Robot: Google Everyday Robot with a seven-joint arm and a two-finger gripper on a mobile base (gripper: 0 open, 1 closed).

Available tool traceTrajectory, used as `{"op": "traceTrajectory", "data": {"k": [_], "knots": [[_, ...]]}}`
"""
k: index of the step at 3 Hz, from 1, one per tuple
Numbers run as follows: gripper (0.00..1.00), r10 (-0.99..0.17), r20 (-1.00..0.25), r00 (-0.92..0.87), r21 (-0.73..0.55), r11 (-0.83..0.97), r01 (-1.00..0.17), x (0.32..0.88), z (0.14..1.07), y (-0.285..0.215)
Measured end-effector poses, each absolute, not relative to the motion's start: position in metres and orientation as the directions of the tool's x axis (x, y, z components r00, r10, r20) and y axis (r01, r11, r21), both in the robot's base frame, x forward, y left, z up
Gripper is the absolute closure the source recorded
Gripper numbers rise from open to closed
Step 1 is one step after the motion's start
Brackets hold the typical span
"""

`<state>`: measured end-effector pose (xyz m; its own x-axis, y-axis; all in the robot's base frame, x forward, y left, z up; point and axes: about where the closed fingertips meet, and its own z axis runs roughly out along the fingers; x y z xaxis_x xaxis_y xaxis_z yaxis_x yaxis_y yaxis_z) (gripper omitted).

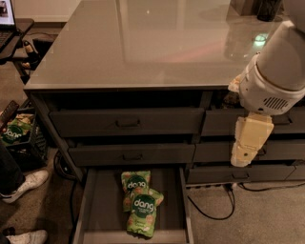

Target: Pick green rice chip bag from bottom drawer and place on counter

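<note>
The bottom drawer point(102, 209) is pulled open at the foot of the cabinet. Two green rice chip bags lie in it, one at the back point(135, 180) and one in front point(143, 213) that overlaps it. The counter point(143, 47) is a glossy grey slab above. My gripper point(241, 159) hangs cream-coloured from the white arm point(274, 71) at the right, in front of the right-hand drawer fronts. It is well above and to the right of the bags and holds nothing that I can see.
Closed handled drawer fronts point(126, 121) stack above the open drawer. A crate with another green bag point(12, 133) and a person's white shoes point(26, 183) are at the left. Cables point(209, 212) lie on the carpet. Dark objects point(267, 9) stand at the counter's far right.
</note>
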<state>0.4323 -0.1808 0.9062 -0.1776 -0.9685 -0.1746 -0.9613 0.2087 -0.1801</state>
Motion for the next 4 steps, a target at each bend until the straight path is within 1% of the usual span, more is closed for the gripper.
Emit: {"op": "traceTrajectory", "data": {"k": [1,2,3,4], "knots": [[0.0,-0.969,-0.175,-0.178,-0.18,0.209,-0.961,0.432,0.906,-0.181],[0.0,-0.962,-0.205,-0.182,-0.169,0.218,-0.961,0.426,0.885,-0.169],[0.0,-0.953,-0.231,-0.196,-0.134,0.231,-0.964,0.427,0.827,-0.138],[0.0,-0.947,-0.225,-0.228,-0.08,0.252,-0.964,0.432,0.765,-0.113]]}}
